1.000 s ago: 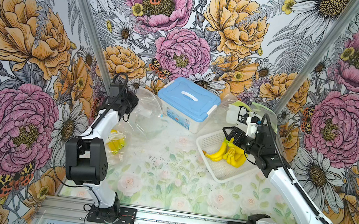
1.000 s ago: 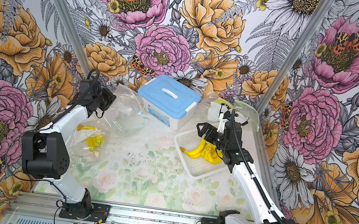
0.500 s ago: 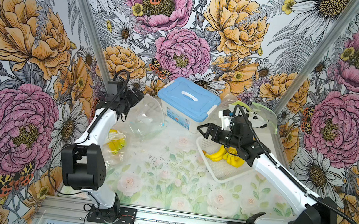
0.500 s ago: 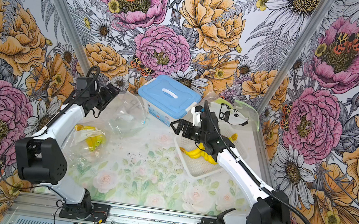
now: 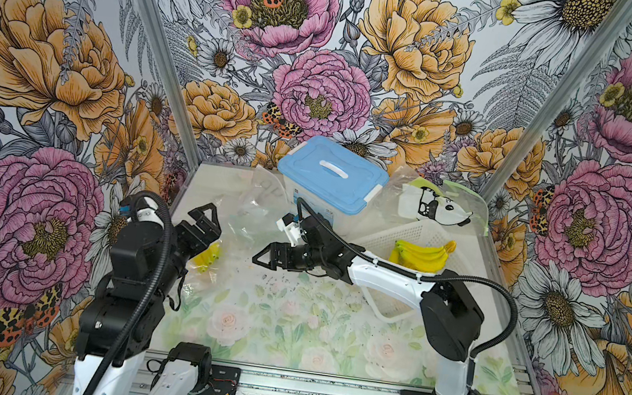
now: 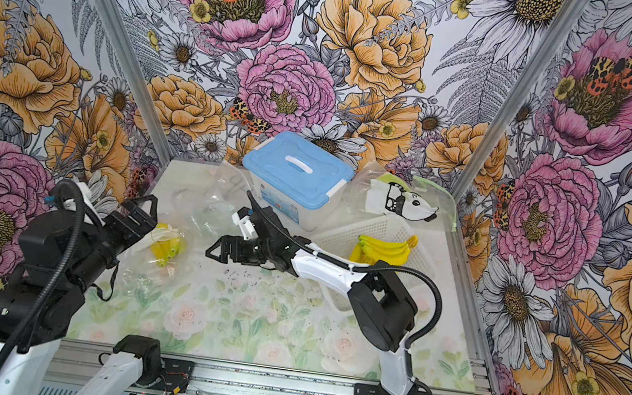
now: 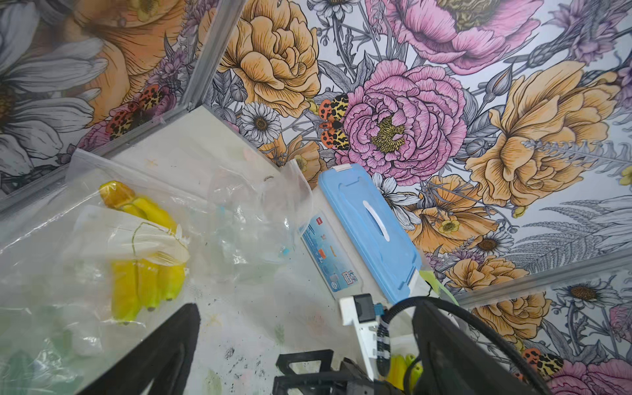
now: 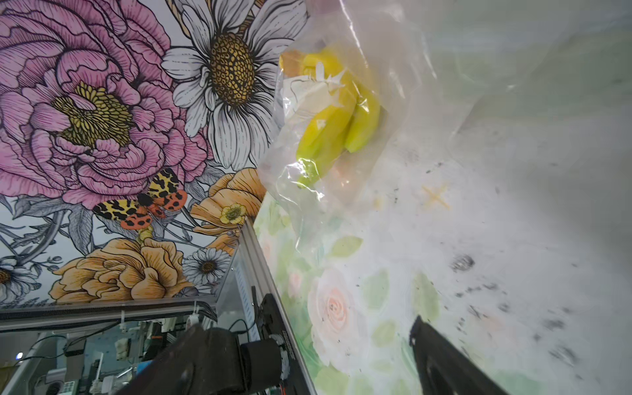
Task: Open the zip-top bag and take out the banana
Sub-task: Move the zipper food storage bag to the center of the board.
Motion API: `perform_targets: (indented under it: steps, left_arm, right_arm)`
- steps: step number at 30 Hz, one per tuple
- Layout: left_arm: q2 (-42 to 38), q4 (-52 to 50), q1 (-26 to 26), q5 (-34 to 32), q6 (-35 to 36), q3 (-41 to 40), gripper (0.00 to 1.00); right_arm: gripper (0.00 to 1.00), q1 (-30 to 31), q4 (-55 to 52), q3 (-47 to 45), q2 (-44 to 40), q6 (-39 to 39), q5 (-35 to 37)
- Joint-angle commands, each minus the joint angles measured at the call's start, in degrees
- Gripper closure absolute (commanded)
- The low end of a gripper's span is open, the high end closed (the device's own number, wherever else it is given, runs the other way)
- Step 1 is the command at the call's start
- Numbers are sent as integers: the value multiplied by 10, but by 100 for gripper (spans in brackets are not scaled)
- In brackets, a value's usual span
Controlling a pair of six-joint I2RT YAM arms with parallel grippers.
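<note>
Over the worktop (image 5: pixel 287 329) in both top views, the left pincer (image 5: pixel 207 220) hangs spread wide and empty. The zip-top bag (image 6: pixel 145 267) lies just below and ahead of it, with the banana (image 6: pixel 166 247) inside. The right pincer (image 5: pixel 262 256) points at that bag from nearby, also spread and holding nothing. A white basket (image 5: pixel 406 230) behind the right pincer holds a second banana bunch (image 5: pixel 421 255).

Left wrist view: the bagged banana (image 7: pixel 143 277) lies ahead of the parted fingers (image 7: pixel 160 355), untouched.

Right wrist view: the zip-top bag (image 8: pixel 403 102) lies ahead, clear of both fingers (image 8: pixel 444 362).
</note>
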Motion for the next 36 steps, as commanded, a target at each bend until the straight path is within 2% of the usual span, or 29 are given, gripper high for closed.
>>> perform_targets:
  steps: [1,15,19,27,36]
  left_arm:
    - [-20,-85,4,-24,-12,-20,1]
    - [-36,-118,6,4,21,-18,1]
    - [-37,-128,6,5,28,-11,1]
    - [-38,-131,7,7,23,-10,1]
    - [-39,-131,6,12,20,-11,1]
  right_arm:
    - [11,15,162,55,69,109,-37]
    - [12,69,101,243,241,96,-44]
    - [13,77,45,284,266,68,-33]
    - [18,80,-38,282,258,7,15]
    - [16,87,-71,270,250,-18,55]
